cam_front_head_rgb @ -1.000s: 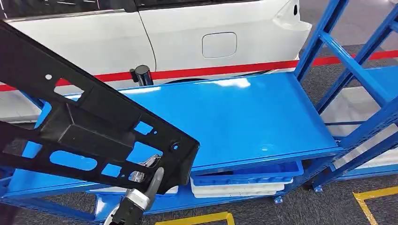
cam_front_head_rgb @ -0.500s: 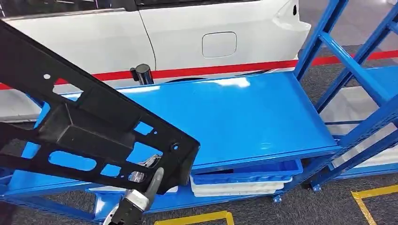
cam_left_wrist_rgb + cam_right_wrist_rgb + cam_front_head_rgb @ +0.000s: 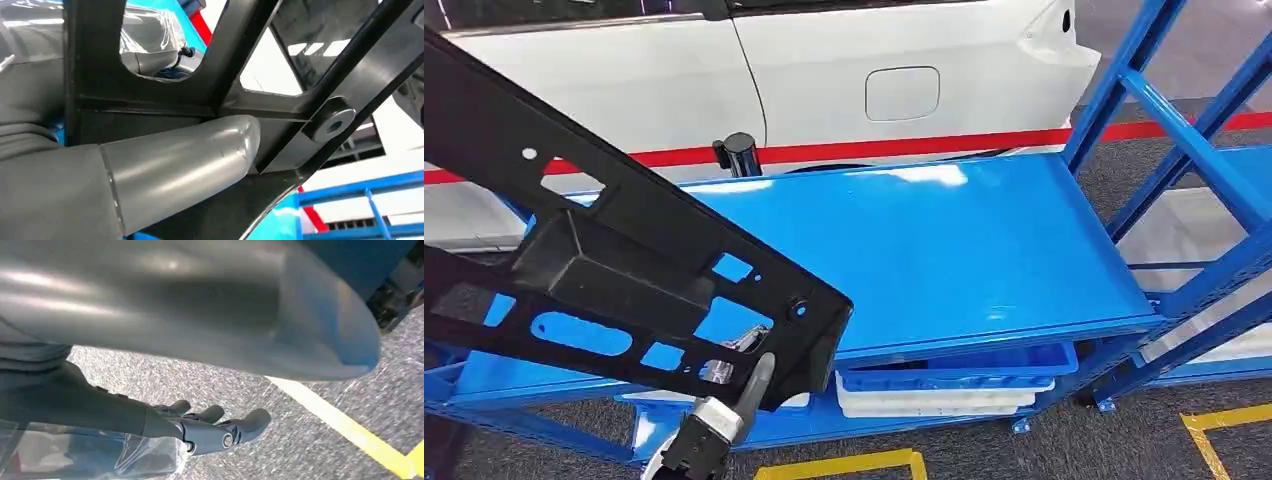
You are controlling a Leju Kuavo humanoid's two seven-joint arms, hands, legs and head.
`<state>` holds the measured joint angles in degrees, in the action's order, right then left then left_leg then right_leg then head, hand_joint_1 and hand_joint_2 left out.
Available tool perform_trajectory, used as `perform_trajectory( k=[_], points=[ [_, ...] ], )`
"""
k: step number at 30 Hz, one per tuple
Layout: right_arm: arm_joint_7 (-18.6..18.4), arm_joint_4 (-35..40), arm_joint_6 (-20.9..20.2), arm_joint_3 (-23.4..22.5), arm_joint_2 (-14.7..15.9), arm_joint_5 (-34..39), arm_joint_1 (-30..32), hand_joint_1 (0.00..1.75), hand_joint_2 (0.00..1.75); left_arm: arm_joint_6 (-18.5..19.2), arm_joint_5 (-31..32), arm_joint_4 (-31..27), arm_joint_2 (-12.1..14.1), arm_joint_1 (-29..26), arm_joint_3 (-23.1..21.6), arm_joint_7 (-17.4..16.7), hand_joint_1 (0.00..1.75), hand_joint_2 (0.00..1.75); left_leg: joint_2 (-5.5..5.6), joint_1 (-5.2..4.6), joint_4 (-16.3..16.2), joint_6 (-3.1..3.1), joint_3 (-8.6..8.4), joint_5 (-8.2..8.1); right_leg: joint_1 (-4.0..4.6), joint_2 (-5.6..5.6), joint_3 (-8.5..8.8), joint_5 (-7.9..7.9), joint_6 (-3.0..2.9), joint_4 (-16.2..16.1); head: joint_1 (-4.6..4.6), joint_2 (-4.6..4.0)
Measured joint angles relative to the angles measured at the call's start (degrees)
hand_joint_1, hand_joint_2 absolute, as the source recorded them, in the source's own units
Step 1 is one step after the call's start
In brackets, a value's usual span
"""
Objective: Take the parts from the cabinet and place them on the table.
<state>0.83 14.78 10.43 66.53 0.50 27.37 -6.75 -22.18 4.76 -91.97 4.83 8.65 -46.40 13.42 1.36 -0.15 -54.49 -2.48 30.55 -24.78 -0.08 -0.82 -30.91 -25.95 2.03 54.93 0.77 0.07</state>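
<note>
A large black plastic part (image 3: 614, 270) with several cut-outs reaches from the upper left down to the lower middle of the head view, tilted above the blue cabinet shelf (image 3: 944, 240). My left hand (image 3: 734, 388) grips its lower right end from below, thumb pressed on the near face. In the left wrist view the grey thumb (image 3: 175, 160) lies along a rib of the part (image 3: 280, 105), beside a small mounting hole. My right hand (image 3: 210, 427) hangs over the grey floor, fingers apart and holding nothing.
Blue and white trays (image 3: 944, 385) are stacked on the lower shelf. A white car (image 3: 874, 70) and a red barrier belt lie behind the cabinet, with a black post (image 3: 739, 155) at its back edge. Blue rack uprights (image 3: 1184, 130) stand right. Yellow floor lines (image 3: 1224, 430) run in front.
The whole picture has shifted slightly to the right, so the camera moved. The black part stays in my left hand at much the same tilt.
</note>
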Motion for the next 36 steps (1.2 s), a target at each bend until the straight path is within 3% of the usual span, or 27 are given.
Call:
perform_trajectory(
  k=[1,3,5,6,7,8,9,11,12,13,14,16,17,18,21,22,23,24,26,27,28,31,32,33,34,36],
  points=[
    [0.0,0.0,0.0,0.0,0.0,0.1,0.0,0.0,0.0,0.0,0.0,0.0,0.0,0.0,0.0,0.0,1.75,0.0,0.02,-0.15,0.0,0.26,0.02,0.04,-0.32,0.01,-0.04,0.26,-0.4,-0.3,0.0,0.0],
    [0.0,0.0,0.0,0.0,-0.1,0.0,-0.1,0.0,0.0,0.0,0.0,-0.1,0.0,0.1,-0.1,0.0,1.75,0.0,-0.44,0.1,-2.3,1.07,0.98,-2.13,-0.67,0.16,0.0,0.57,-0.93,-0.6,-0.15,0.0],
    [0.0,0.0,0.0,0.0,-0.1,0.0,0.0,0.0,0.0,0.1,0.0,-0.2,0.0,0.1,-0.1,0.0,1.75,0.0,-0.53,0.4,-11.9,1.74,5.06,-7.14,-0.66,0.36,-0.14,0.64,-1.31,-0.5,-0.35,0.0],
    [0.0,0.0,0.0,0.0,-0.1,0.0,0.0,0.0,0.0,0.1,0.0,-0.2,0.1,0.1,-0.2,0.0,1.75,0.0,-0.55,0.49,-16.5,1.97,7.06,-8.83,-0.66,0.45,-0.24,0.68,-1.36,-0.5,-0.37,0.0],
    [0.0,0.0,0.0,0.0,-0.1,0.0,0.0,0.0,0.0,0.1,0.0,-0.2,0.1,0.0,-0.2,0.0,1.75,0.0,-0.57,0.64,-19.2,2.17,8.29,-9.31,-0.67,0.53,-0.3,0.74,-1.41,-0.5,-0.39,0.0],
    [0.0,0.0,0.1,0.0,-0.1,0.0,0.0,0.0,0.0,0.1,0.0,-0.2,0.2,0.0,-0.2,0.0,1.75,0.0,-0.61,0.84,-18.9,2.32,8.07,-8.59,-0.69,0.54,-0.31,0.77,-1.39,-0.5,-0.39,0.0],
    [0.0,0.0,0.2,0.0,-0.1,0.0,0.0,0.0,0.0,0.1,0.0,-0.2,0.2,0.0,-0.2,0.0,1.75,0.0,-0.71,1.04,-16.1,2.47,6.6,-6.8,-0.73,0.54,-0.29,0.79,-1.36,-0.4,-0.39,0.0],
    [0.0,0.0,0.2,0.0,-0.2,0.0,0.0,0.0,0.0,0.1,0.0,-0.2,0.2,0.1,-0.3,0.0,1.75,0.0,-0.93,1.41,-5.0,2.76,1.03,-1.57,-0.88,0.5,-0.21,0.78,-1.21,-0.2,-0.39,0.0],
    [0.0,0.0,0.3,0.0,-0.2,0.0,0.0,0.0,0.0,0.1,0.0,-0.3,0.2,0.2,-0.3,0.0,1.75,0.0,-0.95,1.54,-1.3,2.77,-0.46,-1.31,-0.79,0.48,-0.38,0.77,-0.82,-0.1,-0.42,0.0],
    [0.0,0.0,0.4,0.0,-0.2,0.0,-0.1,0.0,0.0,0.1,0.0,-0.4,0.2,0.3,-0.3,0.0,1.75,0.0,-0.77,1.04,-0.4,2.36,-0.62,-1.2,-0.42,0.43,-0.77,0.77,-0.5,0.4,-0.42,0.0],
    [0.0,0.0,0.4,0.0,-0.2,0.0,-0.1,0.0,0.0,0.1,0.0,-0.4,0.3,0.2,-0.3,-0.1,1.75,0.0,-0.75,1.2,-0.7,1.91,-0.25,-1.07,-0.4,0.44,-0.98,1.03,-0.11,0.2,-0.29,0.0],
    [0.0,0.0,0.4,0.0,-0.2,0.0,0.0,0.0,0.0,0.1,-0.1,-0.4,0.3,-0.1,-0.3,-0.2,1.75,0.0,-0.69,0.75,-0.8,1.13,-0.01,-0.84,-0.64,0.45,-1.04,1.37,0.41,0.0,-0.26,0.0],
    [0.0,0.0,0.4,0.0,-0.2,0.0,0.0,0.0,0.0,0.1,-0.1,-0.4,0.3,0.0,-0.3,-0.2,1.75,0.0,-0.79,1.04,-0.4,0.43,0.21,-0.38,-0.77,0.39,-1.18,1.15,0.72,0.2,-0.26,0.0],
    [0.0,0.0,0.4,0.0,-0.2,0.0,0.0,0.0,0.0,0.1,0.0,-0.4,0.3,0.1,-0.3,-0.2,1.75,0.0,-0.88,1.1,-0.4,-0.01,0.07,-0.09,-0.86,0.54,-1.88,-0.35,0.95,1.5,-0.24,0.0],
    [0.0,0.0,0.5,0.0,-0.2,0.2,0.0,0.0,0.0,0.1,0.0,-0.5,0.3,-0.1,-0.3,-0.2,1.75,0.0,-1.13,0.95,-0.4,-0.83,0.89,0.5,-0.87,0.57,-7.17,-8.13,1.3,15.0,0.0,0.0],
    [0.0,0.0,0.5,0.0,-0.2,0.2,0.1,0.0,0.0,0.1,0.0,-0.5,0.3,-0.1,-0.3,-0.3,1.75,0.0,-1.13,0.83,-0.4,-0.89,1.14,0.67,-0.88,0.57,-8.41,-9.22,1.34,18.4,0.0,0.0],
    [0.0,0.0,0.5,0.0,-0.2,0.2,0.1,0.0,0.0,0.1,0.0,-0.5,0.3,-0.2,-0.3,-0.3,1.75,0.0,-1.13,0.77,-0.4,-0.88,1.31,0.85,-0.88,0.57,-8.37,-8.9,1.29,19.1,0.0,0.0],
    [0.0,0.0,0.5,0.0,-0.2,0.2,0.1,0.0,0.0,0.1,0.0,-0.5,0.3,-0.2,-0.3,-0.4,1.75,0.0,-1.1,0.71,-0.4,-0.81,1.42,1.0,-0.86,0.57,-6.82,-7.38,1.17,16.8,0.02,0.0],
    [0.0,0.0,0.5,0.0,-0.2,0.2,0.0,0.0,0.0,0.1,0.0,-0.5,0.3,-0.2,-0.3,-0.4,1.75,0.0,-1.01,0.65,-0.4,-0.57,1.4,1.22,-0.85,0.56,-0.77,-2.84,0.68,6.4,0.02,0.0],
    [0.1,0.0,0.5,0.0,-0.1,0.2,-0.1,0.0,0.0,0.1,0.0,-0.5,0.3,-0.2,-0.3,-0.4,1.75,0.0,-1.0,0.63,-0.4,-0.35,1.39,1.36,-0.73,0.53,2.11,-1.43,0.28,1.4,0.02,0.0],
    [0.1,0.0,0.5,0.0,-0.1,0.2,-0.2,0.0,0.0,0.1,0.0,-0.6,0.3,-0.2,-0.3,-0.4,1.75,0.0,-1.01,0.15,-0.7,0.0,1.66,1.5,-0.25,0.51,2.78,-1.81,0.12,-0.5,0.02,-0.02],
    [0.2,0.0,0.6,0.0,-0.1,0.3,0.1,0.0,0.0,0.1,0.1,-0.7,0.3,-0.3,-0.4,-0.5,1.75,0.0,-1.08,0.49,-0.5,1.12,2.1,2.25,0.0,0.47,1.94,-1.33,-0.47,-0.1,-0.02,0.0],
    [0.3,0.0,0.6,0.0,-0.1,0.3,0.2,0.0,0.0,0.1,0.1,-0.8,0.3,-0.3,-0.4,-0.5,1.75,0.0,-1.06,0.25,-0.6,1.45,2.28,2.37,-0.5,0.55,1.78,-0.68,-0.93,-0.5,-0.02,0.0],
    [0.4,0.0,0.6,0.0,-0.1,0.3,0.0,0.0,0.0,0.0,0.1,-0.8,0.3,-0.3,-0.4,-0.5,1.75,0.0,-0.98,0.66,-1.6,1.62,2.78,0.87,-0.65,0.73,1.46,-0.29,-1.14,-0.5,0.02,0.0],
    [0.4,0.0,0.6,0.0,-0.1,0.3,-0.1,0.0,0.0,0.1,0.1,-0.9,0.3,-0.2,-0.4,-0.6,1.75,0.0,-1.12,0.71,-4.2,1.93,3.87,-1.64,-0.66,0.77,1.06,-0.03,-1.47,-0.5,-0.26,0.0],
    [0.4,0.1,0.5,0.0,-0.2,0.3,0.0,0.0,0.0,0.0,0.1,-0.9,0.4,-0.3,-0.5,-0.8,1.75,0.0,-1.1,0.89,-13.5,2.47,7.3,-7.19,-0.58,0.9,0.21,0.56,-1.87,-0.5,-0.31,0.0]
  ],
)
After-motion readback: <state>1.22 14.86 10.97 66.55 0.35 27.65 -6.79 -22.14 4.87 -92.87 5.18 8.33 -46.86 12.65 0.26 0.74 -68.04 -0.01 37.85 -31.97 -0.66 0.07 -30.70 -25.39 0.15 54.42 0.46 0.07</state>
